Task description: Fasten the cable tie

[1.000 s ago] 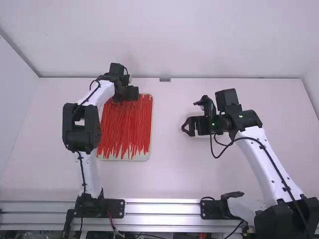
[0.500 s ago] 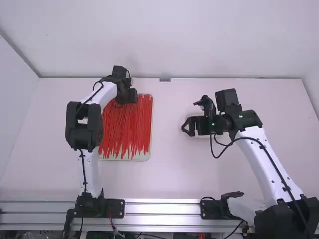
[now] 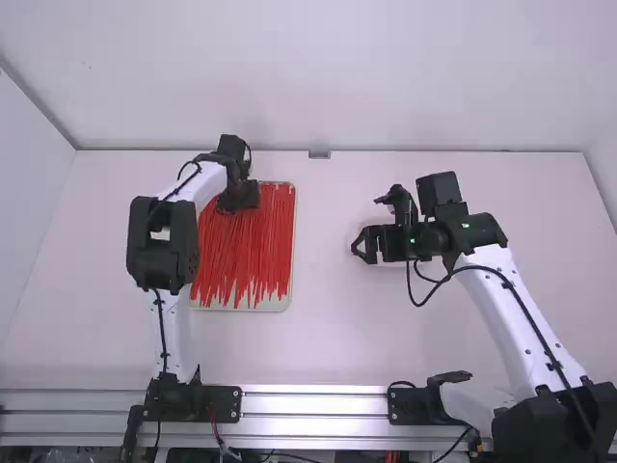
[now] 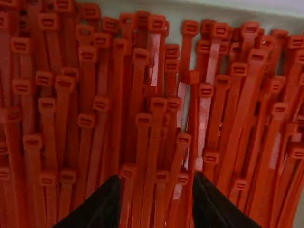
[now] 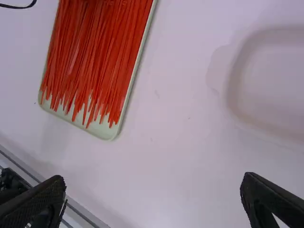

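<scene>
**Left gripper down onto tie pile; right arm unchanged**

Since the earlier high views the left gripper (image 3: 237,197) has shifted from just past the tray's far edge to over the far end of the cable ties (image 3: 245,247). The right arm is in the same pose as before, and the ties and tray (image 3: 241,307) have not moved.

The high view gives the layout. The tray sits on the left half of the worktop (image 3: 337,318), its far edge near the worktop's far edge. The red ties lie lengthwise on it and cover most of it. The right gripper (image 3: 364,244) hangs over the right half, well apart from the tray.

The left wrist view adds what the high view can't resolve. The square heads of the cable ties (image 4: 142,95) are bunched at the tray's far edge, in overlapping layers. The left gripper (image 4: 154,179) has its fingers (image 4: 102,209) spread, with several tie heads in the gap between them. The tips look level with the pile's top layer. Nothing is pinched, and I can't tell whether the tips actually touch.

The right wrist view shows the tail ends of the cable ties (image 5: 95,52) fanned out short of the tray's (image 5: 102,134) near corner. It also shows a pale rounded-rectangle shape (image 5: 266,80) on the worktop, and what it is I can't tell. The right gripper (image 5: 151,184) is spread wide, with bare worktop (image 5: 180,142) between the fingers and nothing held.
</scene>
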### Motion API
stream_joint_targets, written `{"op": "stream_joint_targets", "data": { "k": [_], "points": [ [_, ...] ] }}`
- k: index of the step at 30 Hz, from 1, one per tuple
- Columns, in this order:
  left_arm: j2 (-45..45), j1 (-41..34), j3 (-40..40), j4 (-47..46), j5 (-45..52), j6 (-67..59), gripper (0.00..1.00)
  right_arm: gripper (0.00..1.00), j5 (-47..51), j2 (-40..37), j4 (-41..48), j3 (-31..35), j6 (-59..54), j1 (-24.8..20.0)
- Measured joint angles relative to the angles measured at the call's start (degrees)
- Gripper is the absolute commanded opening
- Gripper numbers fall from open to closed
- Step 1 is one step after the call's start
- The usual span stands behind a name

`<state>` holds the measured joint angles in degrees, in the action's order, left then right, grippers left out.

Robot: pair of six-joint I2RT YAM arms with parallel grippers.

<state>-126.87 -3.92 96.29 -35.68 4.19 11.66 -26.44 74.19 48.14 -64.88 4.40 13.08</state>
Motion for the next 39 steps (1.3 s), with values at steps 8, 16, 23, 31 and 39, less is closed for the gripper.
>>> {"op": "stream_joint_targets", "data": {
  "k": [8,16,23,31,39],
  "points": [
    [0.0,0.0,-3.0,2.8,-0.2,0.4,0.36,0.98,0.0,0.0,0.0,0.0,0.1,0.0],
    [0.0,0.3,-3.4,5.0,-0.4,-1.2,0.34,0.98,0.0,0.0,0.0,0.0,0.4,0.0],
    [0.0,0.3,-3.4,6.1,-0.4,-1.8,0.28,0.98,0.0,0.0,0.1,0.0,1.4,0.0],
    [0.0,0.4,-5.8,8.6,-0.4,-2.0,0.20,0.98,0.0,0.0,0.1,0.0,1.6,0.0],
    [0.0,0.8,-6.6,9.7,-0.4,-2.2,0.14,0.98,0.0,0.0,-0.2,0.0,1.6,0.0]
  ]
}}
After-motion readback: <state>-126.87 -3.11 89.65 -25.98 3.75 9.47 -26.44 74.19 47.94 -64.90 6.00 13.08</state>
